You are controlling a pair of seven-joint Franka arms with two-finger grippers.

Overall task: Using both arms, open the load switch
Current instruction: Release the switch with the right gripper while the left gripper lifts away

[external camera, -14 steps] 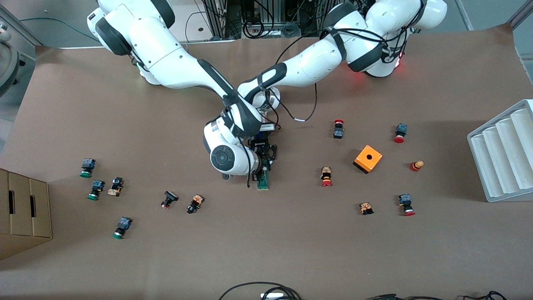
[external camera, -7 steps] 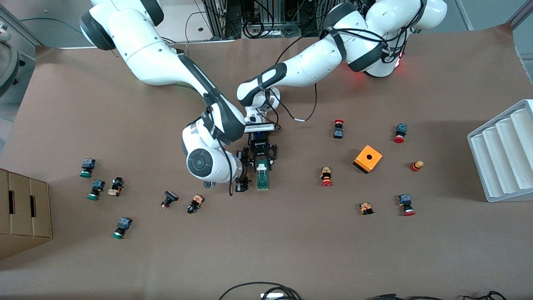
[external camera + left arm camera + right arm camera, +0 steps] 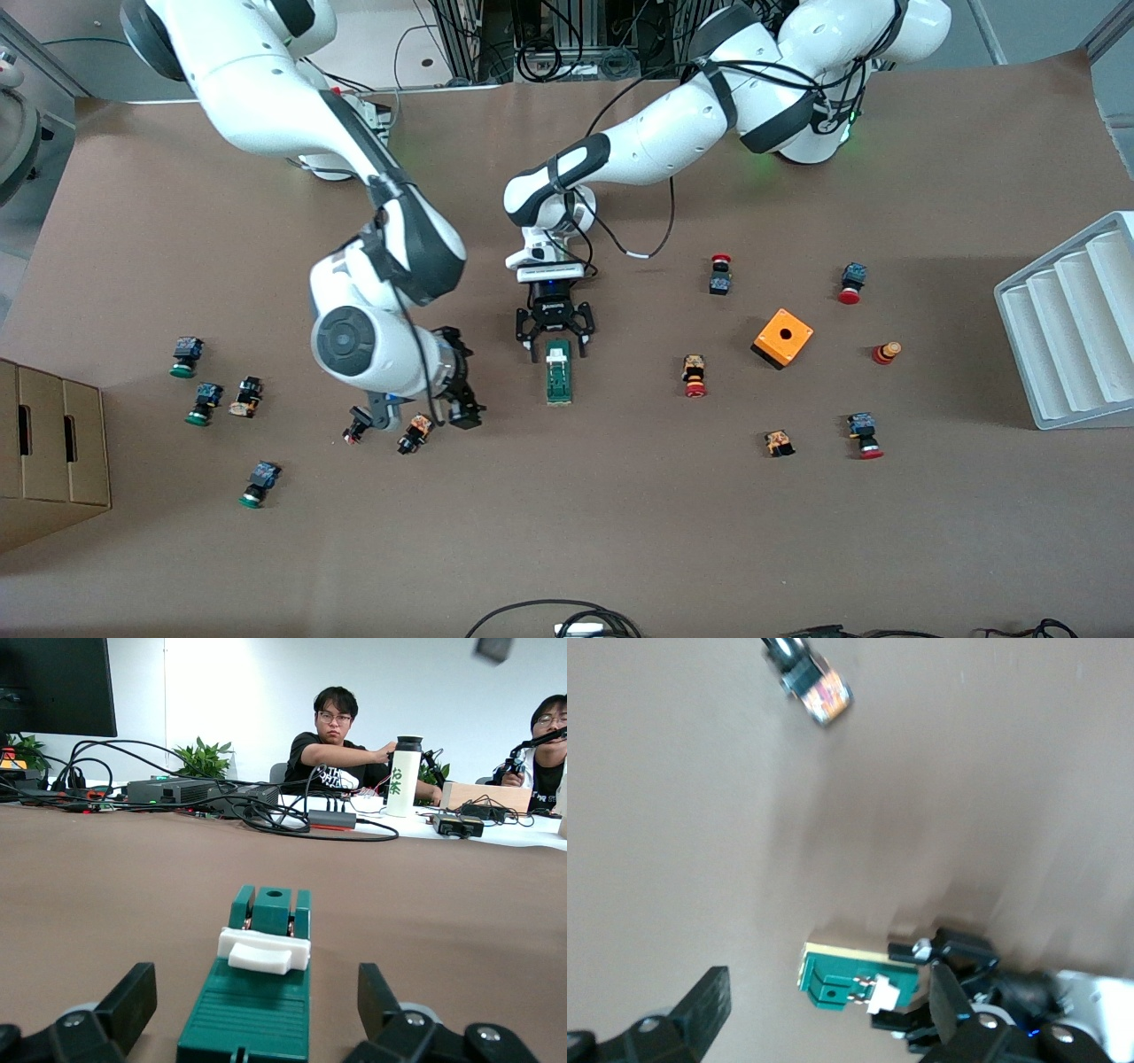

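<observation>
Your brown desk (image 3: 620, 532) carries a white rack (image 3: 1076, 328) at the left arm's end and a cardboard box (image 3: 49, 452) at the right arm's end; two seated people (image 3: 341, 740), plants (image 3: 202, 757) and a white wall (image 3: 239, 691) show past it.

From high across the table we look steeply down, both arm bases at twelve o'clock. Our left wrist camera sits low, close to the load switch (image 3: 252, 997), facing the room's people. Our right wrist camera looks straight down from higher. All three views share that switch (image 3: 557, 379) (image 3: 846, 978).
</observation>
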